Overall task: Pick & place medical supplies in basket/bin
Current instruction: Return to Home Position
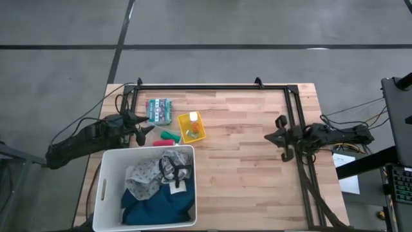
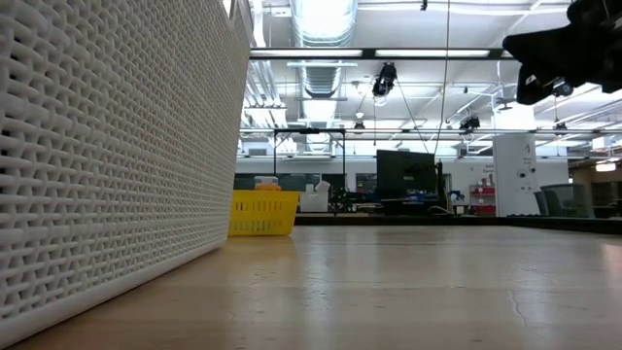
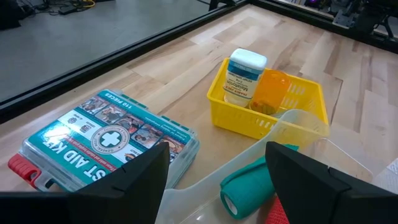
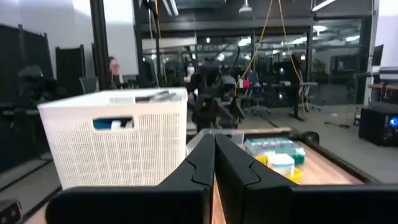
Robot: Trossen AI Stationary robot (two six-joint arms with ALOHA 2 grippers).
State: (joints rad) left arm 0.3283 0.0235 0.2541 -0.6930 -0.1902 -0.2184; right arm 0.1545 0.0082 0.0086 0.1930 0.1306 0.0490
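Observation:
The white bin point(image 1: 103, 190) stands at the table's near left. A blue garment point(image 1: 158, 207) and a grey speckled cloth point(image 1: 151, 174) lie inside it. Past its far side, a green roll point(image 3: 245, 183) and a red one point(image 3: 273, 211) lie by a clear plastic piece point(image 3: 292, 124). A small yellow basket point(image 3: 308, 99) holds a white bottle point(image 3: 244, 76) and an orange one point(image 3: 272, 90). My left gripper point(image 3: 217, 180) hovers open over the rolls. My right gripper point(image 4: 214, 155) is shut and holds nothing, raised at the table's right side point(image 1: 267, 136).
A teal first-aid kit box point(image 1: 158, 111) lies flat at the far left, beside the yellow basket point(image 1: 192, 127). A black frame point(image 1: 212, 86) runs along the far and right edges. Bare wood point(image 1: 238, 167) spreads between the bin and my right arm.

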